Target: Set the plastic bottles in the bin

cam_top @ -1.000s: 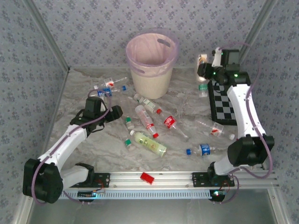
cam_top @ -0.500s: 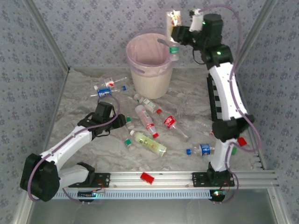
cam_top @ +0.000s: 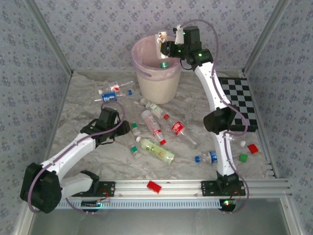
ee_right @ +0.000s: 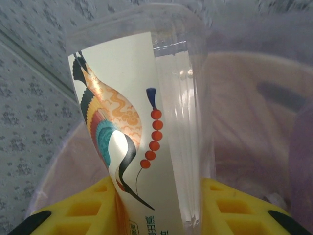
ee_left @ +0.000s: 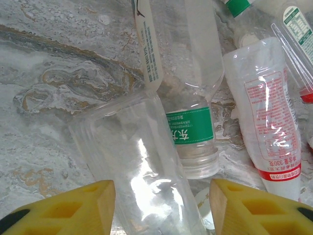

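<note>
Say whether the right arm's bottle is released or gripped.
Gripped: the crane-label bottle sits between the right gripper's yellow jaws, above the bin.

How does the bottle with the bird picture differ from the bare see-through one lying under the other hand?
The clear plastic bottle with the crane label is gripped in the right hand above the round cream bin, green cap down. The unlabelled clear plastic bottle lies on the marbled table between the left hand's open fingers, not gripped. Both are see-through plastic.
</note>
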`<action>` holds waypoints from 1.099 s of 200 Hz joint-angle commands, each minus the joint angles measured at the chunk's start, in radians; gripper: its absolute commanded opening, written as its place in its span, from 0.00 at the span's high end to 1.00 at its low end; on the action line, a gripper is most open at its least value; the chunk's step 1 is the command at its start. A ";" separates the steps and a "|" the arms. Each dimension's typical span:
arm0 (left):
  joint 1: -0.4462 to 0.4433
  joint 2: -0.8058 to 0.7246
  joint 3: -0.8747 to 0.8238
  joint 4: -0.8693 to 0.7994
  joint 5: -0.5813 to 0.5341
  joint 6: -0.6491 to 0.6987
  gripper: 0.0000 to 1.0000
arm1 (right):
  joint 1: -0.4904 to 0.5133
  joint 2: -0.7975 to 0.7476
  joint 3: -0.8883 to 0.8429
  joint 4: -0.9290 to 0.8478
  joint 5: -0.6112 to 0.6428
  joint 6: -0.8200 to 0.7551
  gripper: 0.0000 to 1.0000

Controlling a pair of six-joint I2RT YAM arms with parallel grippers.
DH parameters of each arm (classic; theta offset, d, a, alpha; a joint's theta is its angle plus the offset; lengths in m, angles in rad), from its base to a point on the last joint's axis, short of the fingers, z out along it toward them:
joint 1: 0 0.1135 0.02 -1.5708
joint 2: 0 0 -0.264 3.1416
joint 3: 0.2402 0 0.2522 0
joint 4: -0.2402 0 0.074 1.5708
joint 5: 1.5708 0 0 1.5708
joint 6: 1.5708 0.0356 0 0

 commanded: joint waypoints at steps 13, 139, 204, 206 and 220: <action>-0.009 -0.007 -0.005 -0.024 -0.037 0.002 0.44 | 0.061 0.034 -0.026 -0.046 0.130 -0.094 0.67; -0.009 0.059 0.007 0.034 0.007 -0.017 0.17 | 0.095 -0.012 -0.020 -0.073 0.287 -0.234 0.03; -0.034 0.084 0.041 -0.033 0.007 -0.041 0.11 | 0.098 -0.228 -0.089 -0.055 0.310 -0.300 0.00; -0.036 0.084 0.041 -0.035 0.008 -0.042 0.11 | 0.096 -0.236 -0.097 -0.054 0.310 -0.302 0.00; -0.056 0.078 0.047 -0.070 0.009 -0.059 0.06 | 0.096 -0.290 -0.150 -0.043 0.313 -0.310 0.00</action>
